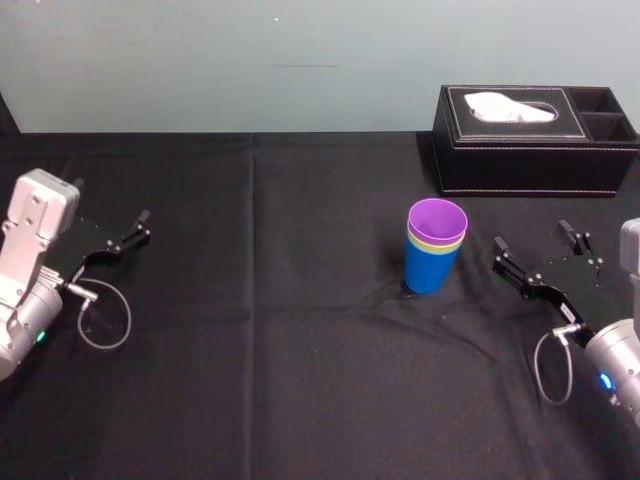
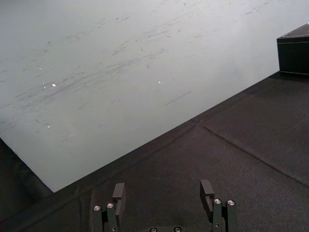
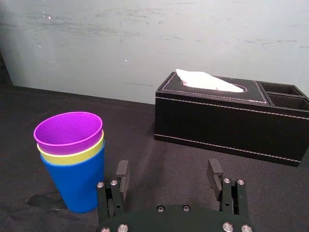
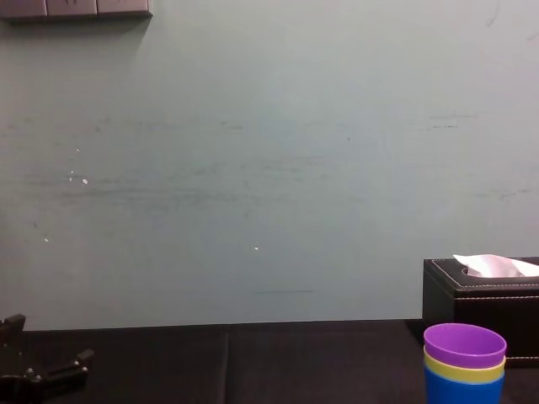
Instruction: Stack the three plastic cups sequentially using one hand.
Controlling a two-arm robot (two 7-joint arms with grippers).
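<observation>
Black cloth (image 1: pixel 300 400), three plastic cups (image 1: pixel 434 250) nested upright, mouths up, right gripper (image 3: pixel 168 164) spread nearby, left gripper (image 2: pixel 162 186) spread

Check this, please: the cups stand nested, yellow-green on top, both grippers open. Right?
No: the purple cup is on top, the yellow-green cup under it, as the right wrist view shows. The left gripper and right gripper are open.

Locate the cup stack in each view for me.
Head: stack right of centre, before the tissue box.
Chest: stack at bottom right, box behind.
Right wrist: stack near the open right gripper, box beyond.
Left wrist: the box's corner.
Shared landmark: the tissue box.
</observation>
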